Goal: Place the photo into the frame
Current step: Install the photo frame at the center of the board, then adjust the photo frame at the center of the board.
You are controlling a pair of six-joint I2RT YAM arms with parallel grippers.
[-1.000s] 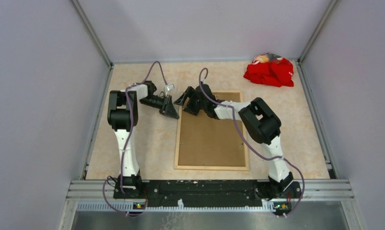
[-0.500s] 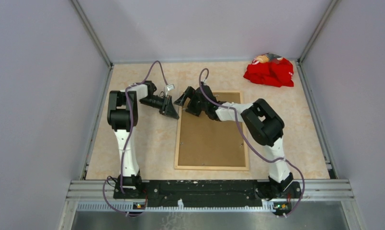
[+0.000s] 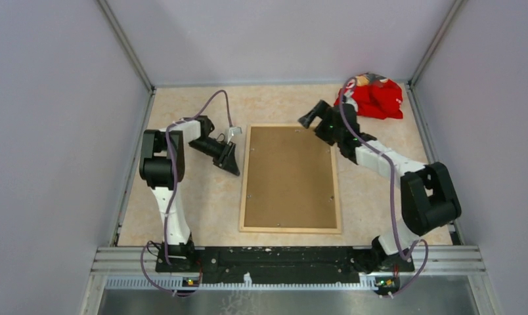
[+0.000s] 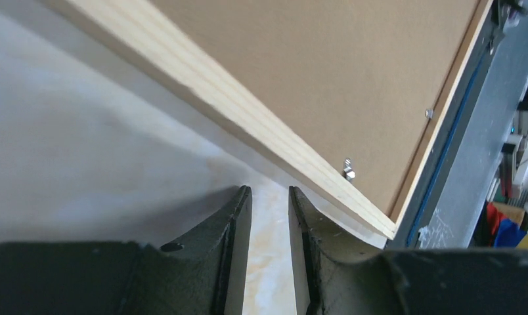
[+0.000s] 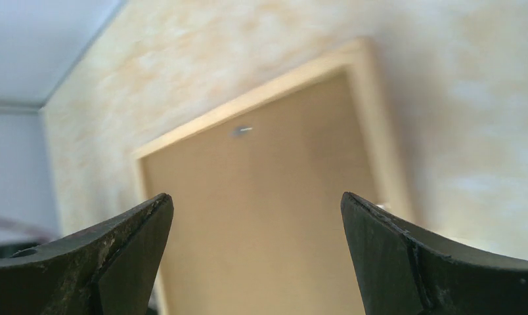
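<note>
Light-wood rectangular picture frame is lying back-up; left gripper is hovering beside it, narrowly parted, empty; right gripper is gaping wide by its far edge

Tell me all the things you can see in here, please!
frame: one, light wood, lying flat in the middle of the table, back side up
backing board: one, brown, inside the frame
cloth bundle: one, red, far right corner of the table
table: one, marbled beige, under everything
left arm: one, white and black, left of the frame
right arm: one, white and black, right of the frame
left hand: one, black, beside the frame's left edge, fingers slightly apart, empty
right hand: one, black, by the frame's far right corner, wide open, empty
</note>
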